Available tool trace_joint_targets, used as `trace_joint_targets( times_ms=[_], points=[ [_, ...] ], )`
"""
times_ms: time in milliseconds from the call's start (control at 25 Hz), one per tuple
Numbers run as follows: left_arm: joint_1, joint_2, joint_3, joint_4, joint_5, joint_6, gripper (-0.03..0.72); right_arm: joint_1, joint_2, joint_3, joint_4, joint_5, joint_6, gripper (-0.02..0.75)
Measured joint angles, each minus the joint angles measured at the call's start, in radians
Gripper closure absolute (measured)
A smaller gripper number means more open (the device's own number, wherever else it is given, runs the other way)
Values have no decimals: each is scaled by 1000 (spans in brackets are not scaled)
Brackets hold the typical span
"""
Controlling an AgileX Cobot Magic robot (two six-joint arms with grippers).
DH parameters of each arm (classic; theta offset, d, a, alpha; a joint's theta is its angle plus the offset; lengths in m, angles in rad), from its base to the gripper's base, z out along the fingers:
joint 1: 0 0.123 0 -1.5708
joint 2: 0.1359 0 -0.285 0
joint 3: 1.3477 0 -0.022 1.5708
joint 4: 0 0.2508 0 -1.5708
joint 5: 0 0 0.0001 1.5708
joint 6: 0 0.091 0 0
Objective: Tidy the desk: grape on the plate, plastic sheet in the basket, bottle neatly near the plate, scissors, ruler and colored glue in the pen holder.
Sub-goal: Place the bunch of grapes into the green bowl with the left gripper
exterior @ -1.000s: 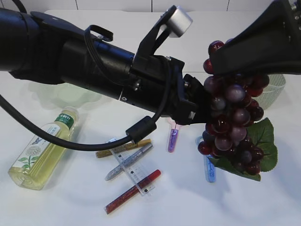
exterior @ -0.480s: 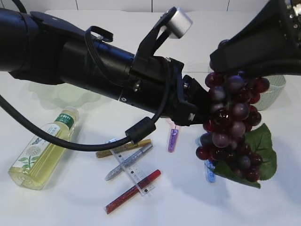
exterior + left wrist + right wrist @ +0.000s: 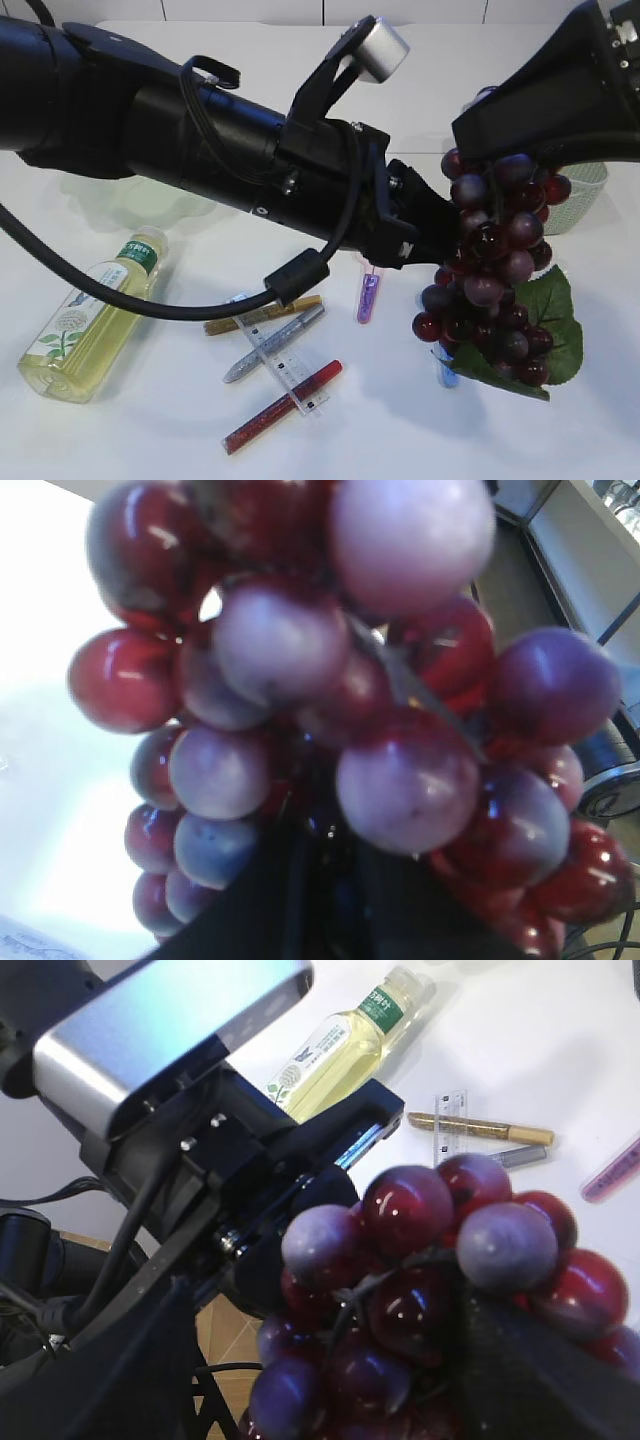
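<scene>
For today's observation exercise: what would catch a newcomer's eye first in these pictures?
A big bunch of glossy dark-red and purple grapes with a green leaf hangs in mid-air at the right, above the white table. The thick black left arm stretches across to it. At lower left lies a clear bottle of yellow liquid.

I see green label w/ white print on bottle neck, too small to read, flower pic on its body label, tick marks on ruler, digits illegible
</scene>
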Motion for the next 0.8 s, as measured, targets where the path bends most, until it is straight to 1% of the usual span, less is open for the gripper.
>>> trace_joint_targets(
  times_ms=[800],
  points=[
    [0, -29, 0, 13, -11, 0, 644, 0, 4, -63, -4, 12, 3, 141]
  ],
)
